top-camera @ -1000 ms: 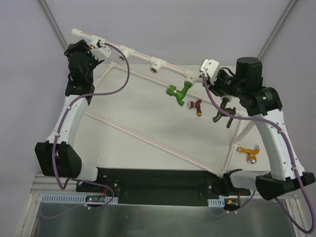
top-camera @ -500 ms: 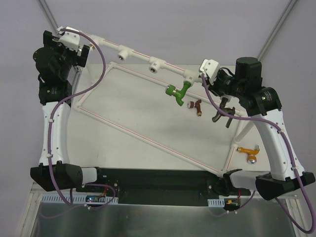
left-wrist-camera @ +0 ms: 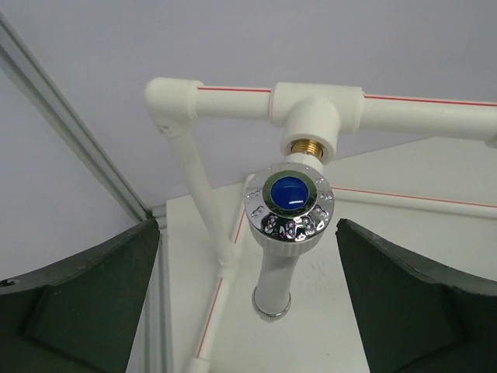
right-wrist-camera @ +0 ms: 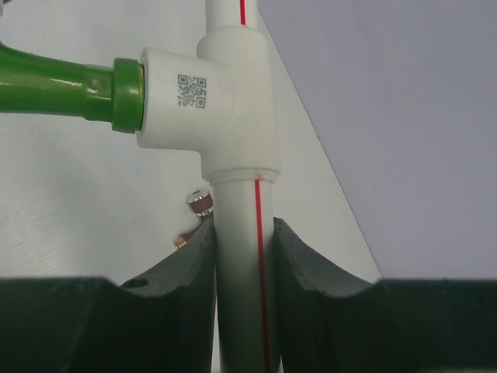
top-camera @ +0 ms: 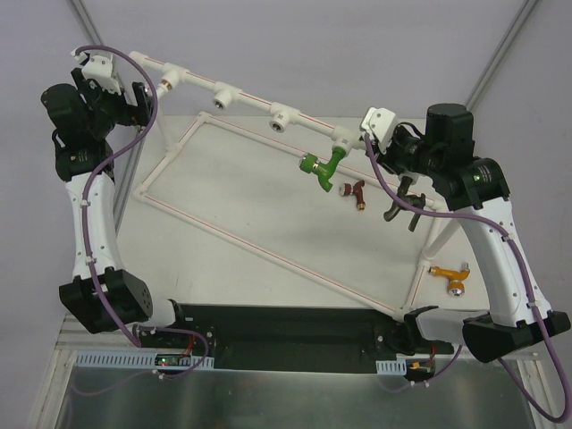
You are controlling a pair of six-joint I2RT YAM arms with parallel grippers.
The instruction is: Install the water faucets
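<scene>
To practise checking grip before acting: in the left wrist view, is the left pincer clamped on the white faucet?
No, the left pincer stands wide open, its fingers clear of the white faucet on both sides.

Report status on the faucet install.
Left gripper jaws open, off white faucet in its tee. Right gripper shut on pipe by green faucet. Dark red faucet, dark grey faucet, orange faucet loose on table. Nothing blocking.

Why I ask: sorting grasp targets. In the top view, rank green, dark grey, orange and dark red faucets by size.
1. green faucet
2. dark grey faucet and orange faucet, alike
3. dark red faucet
</scene>
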